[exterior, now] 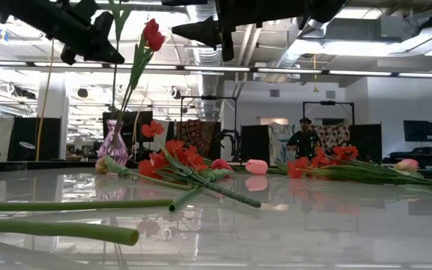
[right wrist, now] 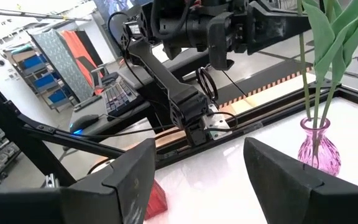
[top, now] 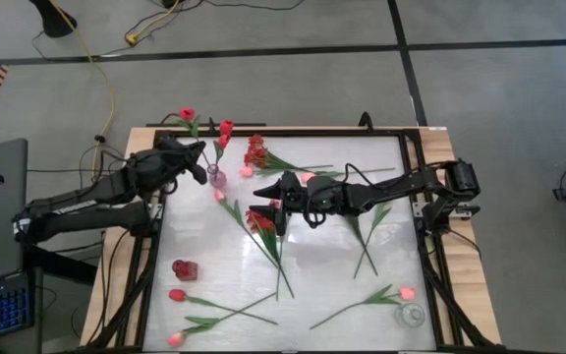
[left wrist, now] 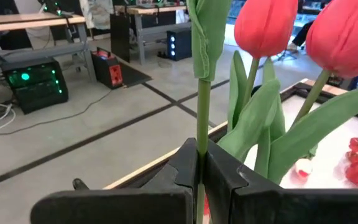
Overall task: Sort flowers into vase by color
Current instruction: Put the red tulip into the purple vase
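My left gripper (top: 201,150) is at the table's far left, shut on the green stem of a red tulip (top: 187,115). Just beside it stands a purple glass vase (top: 216,178) (right wrist: 319,152) with two red tulips (left wrist: 266,25) upright in it. My right gripper (right wrist: 197,180) hovers open above the table's middle (top: 264,201), pointing at that vase and touching nothing. More flowers lie flat on the table: red sprays (top: 255,152) (top: 261,221), pink tulips (top: 406,292) (top: 175,337) and a red tulip (top: 177,294). My left gripper pinches the tulip's stem (left wrist: 202,134) between its two fingers, below a folded leaf. The fingers come in about level, across the stem. The stem stands nearly upright with the flower head above the gripper. Where the stem's lower end is, I cannot tell.
A small red vase (top: 185,268) stands near the table's left edge and a clear glass vase (top: 413,315) at the near right corner. A dark frame (top: 416,177) runs around the table. Long stems (exterior: 58,229) lie close to the near edge.
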